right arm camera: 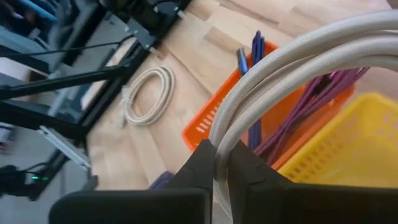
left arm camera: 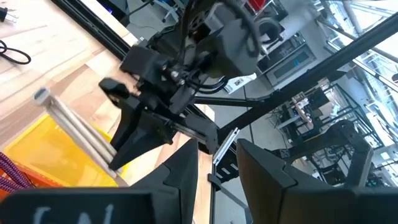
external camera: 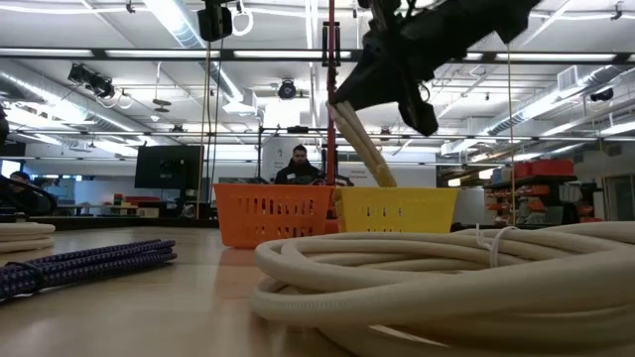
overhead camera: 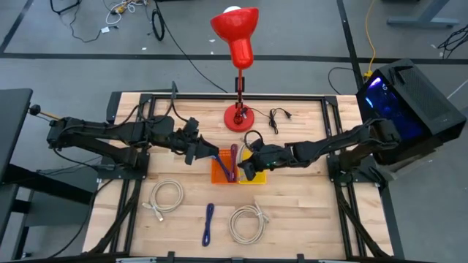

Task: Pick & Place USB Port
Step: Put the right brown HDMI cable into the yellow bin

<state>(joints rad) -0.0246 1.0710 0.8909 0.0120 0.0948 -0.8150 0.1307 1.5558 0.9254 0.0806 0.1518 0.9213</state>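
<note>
My right gripper hovers over the yellow basket and is shut on a cream cable bundle, which slants down into that basket. The orange basket stands directly left of the yellow one and holds purple and blue cables, their upper ends leaning out over its rim. My left gripper is open above the table just left of the orange basket; its wrist view looks at the right gripper with the cream cable. My right gripper pinches the cream cable between its two fingers, with two strands of the folded bundle running side by side through the gap. The fingers point slantwise down. The cable hangs tilted below them, its lower end inside the yellow basket.
Two cream coils lie on the near half of the table, with a blue cable between them. A red lamp stands on its base at the far edge beside a black cord. A person sits beyond the table.
</note>
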